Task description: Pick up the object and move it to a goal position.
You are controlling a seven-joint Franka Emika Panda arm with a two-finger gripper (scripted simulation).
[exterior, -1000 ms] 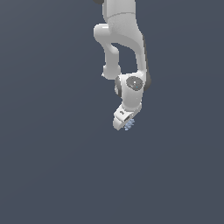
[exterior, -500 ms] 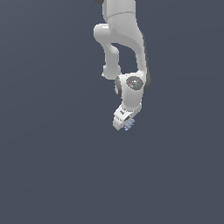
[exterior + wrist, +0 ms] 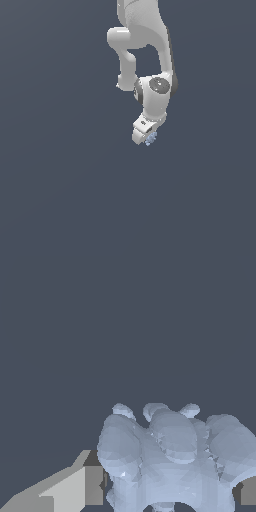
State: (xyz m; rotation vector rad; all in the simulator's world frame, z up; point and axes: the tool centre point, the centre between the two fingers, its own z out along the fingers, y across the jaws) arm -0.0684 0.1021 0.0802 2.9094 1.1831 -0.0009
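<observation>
The object [image 3: 150, 139], a pale blue knobbly clump, sits at the tip of the claw [image 3: 145, 136], near the middle of the exterior view, under the white arm [image 3: 150, 65]. In the wrist view the clump [image 3: 170, 456] fills the space between the two fingers [image 3: 75, 488], one pale pad on each side, apparently pressed against it, so the claw looks closed on the object. No goal marker shows in either picture, nor any table edge against the plain grey ground [image 3: 60, 190]. To carry it well, I judge, keep the squeeze steady, travel smoothly without jerks, and avoid tilting the wrist, since the bumpy surface offers uneven contact and could slip.
</observation>
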